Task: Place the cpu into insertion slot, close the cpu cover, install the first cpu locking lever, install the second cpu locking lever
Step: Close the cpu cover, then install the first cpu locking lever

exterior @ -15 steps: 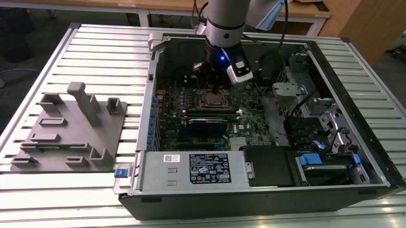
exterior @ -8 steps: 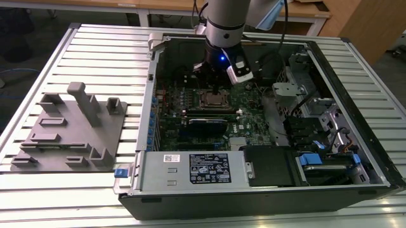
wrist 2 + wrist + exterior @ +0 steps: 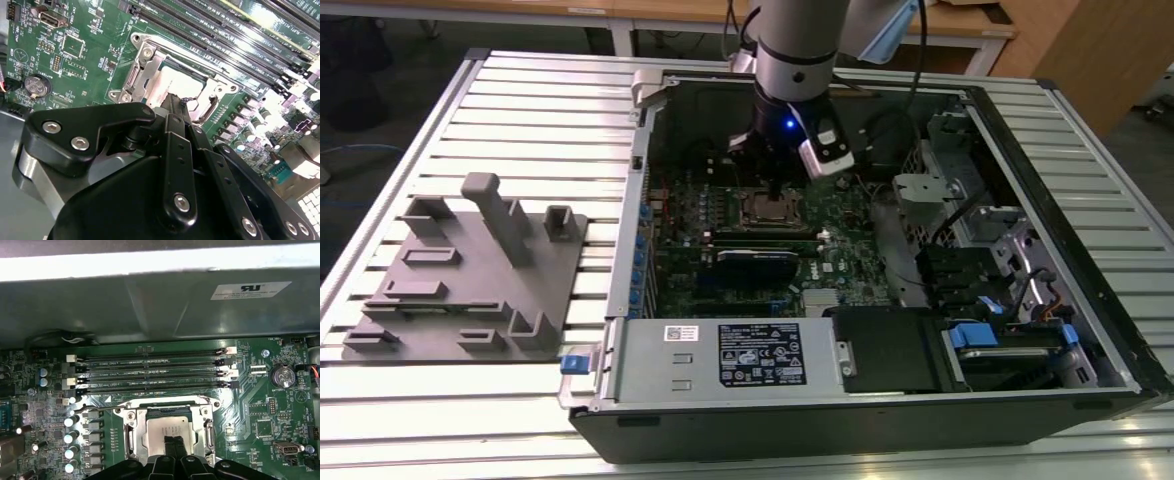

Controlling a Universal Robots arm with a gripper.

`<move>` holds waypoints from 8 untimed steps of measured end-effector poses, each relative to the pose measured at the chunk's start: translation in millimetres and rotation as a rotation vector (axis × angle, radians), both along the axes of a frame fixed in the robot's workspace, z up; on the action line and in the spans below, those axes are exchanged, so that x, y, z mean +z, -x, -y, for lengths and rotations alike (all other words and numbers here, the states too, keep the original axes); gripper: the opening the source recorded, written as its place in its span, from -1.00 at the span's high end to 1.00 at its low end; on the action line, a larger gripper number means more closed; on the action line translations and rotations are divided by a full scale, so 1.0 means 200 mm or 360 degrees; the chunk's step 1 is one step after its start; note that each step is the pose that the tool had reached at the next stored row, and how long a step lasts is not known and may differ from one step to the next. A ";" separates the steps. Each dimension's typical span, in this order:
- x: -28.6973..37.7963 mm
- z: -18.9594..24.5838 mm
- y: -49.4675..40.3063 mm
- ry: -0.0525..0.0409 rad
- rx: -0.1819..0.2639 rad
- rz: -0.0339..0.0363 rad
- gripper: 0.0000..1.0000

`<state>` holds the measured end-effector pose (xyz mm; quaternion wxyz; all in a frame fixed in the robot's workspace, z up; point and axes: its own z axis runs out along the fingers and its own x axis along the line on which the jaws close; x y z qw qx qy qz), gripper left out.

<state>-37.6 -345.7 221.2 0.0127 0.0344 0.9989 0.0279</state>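
The cpu (image 3: 167,430) lies flat in the insertion slot (image 3: 165,412), silvery top up, and hides the pin field. The cpu cover (image 3: 139,432) lies down around the chip as a silvery frame. In the second wrist view the cpu (image 3: 176,82) shows bright inside the cover (image 3: 145,75). Thin wire levers run along the socket's sides (image 3: 210,432); one curved lever end (image 3: 212,106) sits beside the frame, and I cannot tell if it is latched. My gripper (image 3: 175,446) is shut, its black fingertips (image 3: 172,100) together right over the chip's near edge. In the exterior view the gripper (image 3: 781,190) hangs over the socket (image 3: 771,210).
Several long black memory slots (image 3: 150,372) run just beyond the socket. A row of capacitors (image 3: 70,437) and a coin battery (image 3: 281,376) flank it. The case wall (image 3: 160,305) rises behind. A grey fixture plate (image 3: 467,270) sits on the slatted table at the exterior view's left.
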 end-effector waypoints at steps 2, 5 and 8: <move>-0.002 0.000 0.000 0.0001 -0.0002 0.0000 0.80; -0.006 0.000 0.000 0.0000 -0.0002 0.0000 0.80; -0.001 0.000 0.000 0.0000 -0.0002 0.0000 0.80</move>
